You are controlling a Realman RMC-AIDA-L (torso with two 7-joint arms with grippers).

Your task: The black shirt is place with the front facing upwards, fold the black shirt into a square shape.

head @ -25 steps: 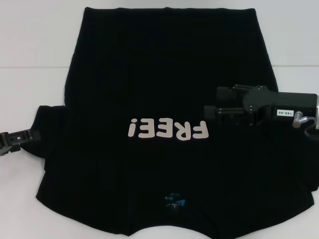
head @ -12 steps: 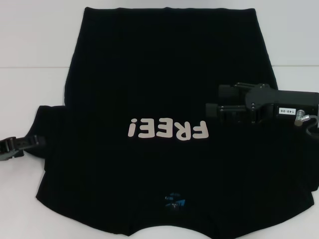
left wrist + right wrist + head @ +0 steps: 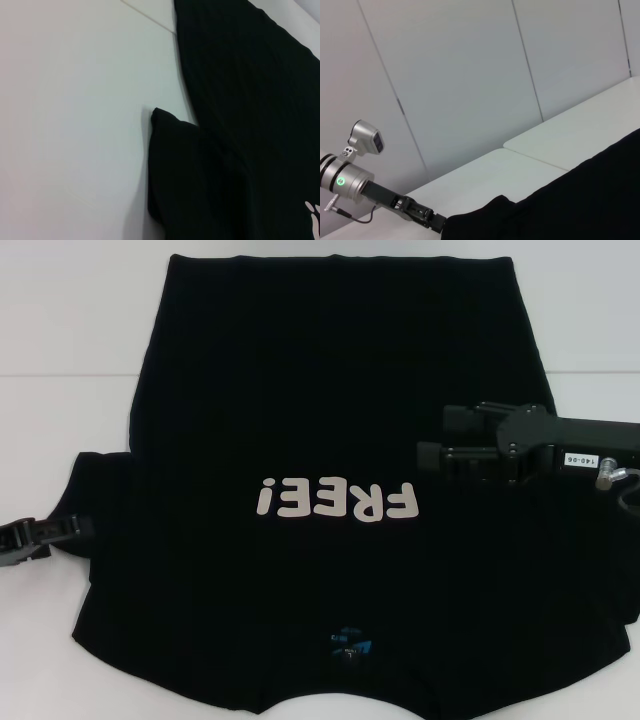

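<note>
The black shirt (image 3: pixel 330 410) lies flat on the white table (image 3: pixel 70 330), front up. Its pale "FREE!" lettering (image 3: pixel 335 502) reads upside down to me, and the blue neck label (image 3: pixel 350 642) is near the front edge. My right gripper (image 3: pixel 435 432) hovers over the shirt's right side, level with the lettering. It is open and holds nothing. My left gripper (image 3: pixel 75 528) is at the outer edge of the left sleeve (image 3: pixel 100 490). The left wrist view shows that sleeve (image 3: pixel 185 170). The right wrist view shows the left gripper (image 3: pixel 427 220) at the shirt's edge (image 3: pixel 580 200).
The white table extends left of the shirt (image 3: pixel 75 125) and behind it (image 3: pixel 545 145). A seam runs across the table (image 3: pixel 60 376). Pale wall panels (image 3: pixel 470 75) stand behind. The shirt's right side runs under my right arm (image 3: pixel 590 445).
My left gripper has come down a little at the left sleeve's edge. My right gripper has drifted slightly to the right. The shirt has not moved.
</note>
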